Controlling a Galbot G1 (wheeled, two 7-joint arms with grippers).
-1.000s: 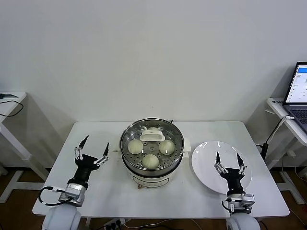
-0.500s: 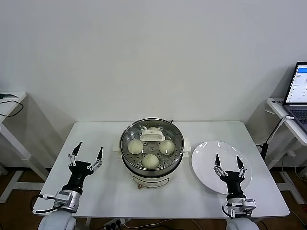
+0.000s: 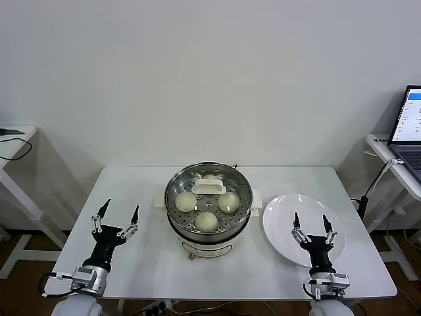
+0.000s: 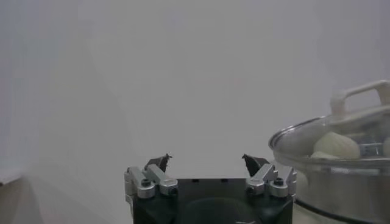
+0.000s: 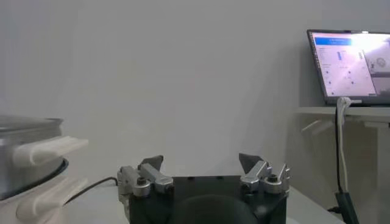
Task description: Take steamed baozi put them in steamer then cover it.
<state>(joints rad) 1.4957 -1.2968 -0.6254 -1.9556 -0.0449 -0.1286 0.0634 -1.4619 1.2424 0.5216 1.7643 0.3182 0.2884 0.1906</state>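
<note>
The room is bright and evenly lit, seemingly from overhead, and the pale wall [image 3: 210, 79] across the upper frame shows no hard shadow. Under the steamer [image 3: 208, 227] at centre frame lies only a soft, short shadow on the white table [image 3: 151, 263]. Small glints sit on the cover [image 3: 208, 197] and on the metal rim. The white plate [image 3: 276, 227] at lower right nearly blends into the tabletop. In the left wrist view the background is hazy and washed out, and the baozi [image 4: 336, 146] at the right edge look soft, perhaps slightly out of focus. The laptop screen [image 5: 350, 64] glows at upper right.
</note>
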